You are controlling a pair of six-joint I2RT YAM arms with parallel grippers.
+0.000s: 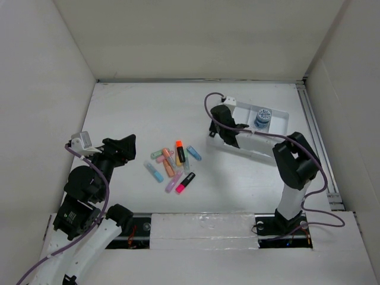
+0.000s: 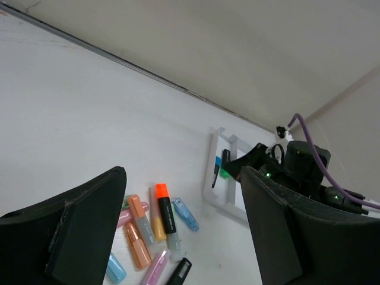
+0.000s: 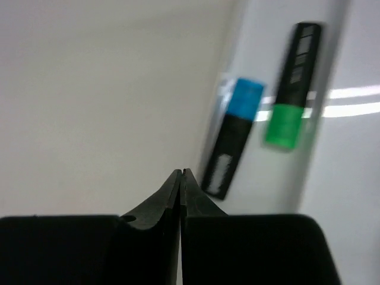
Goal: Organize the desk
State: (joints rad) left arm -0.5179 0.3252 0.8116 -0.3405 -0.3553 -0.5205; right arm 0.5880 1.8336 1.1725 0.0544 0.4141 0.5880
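Flat matte white counter (image 1: 249,190), walled in white. Scattered pastel plastic highlighters (image 1: 169,163) lie centre: light, stiff, slick, so I'd pinch mid-barrel. Left jaws gape; right jaws pinched together, empty, above the white tray (image 1: 278,124).

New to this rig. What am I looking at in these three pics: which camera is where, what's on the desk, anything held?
Two robot arms, left and right, are bolted at the near edge of a white desk. The wide picture looks down from above and behind them; the other two come from a camera on each wrist, so the dark shapes are that arm's own fingers. A heap of coloured highlighters lies mid-desk. A white tray to its right holds a blue-capped marker, a green-capped marker and a round blue item. The left hand is open beside the heap, holding nothing. The right hand is shut above the tray, empty.
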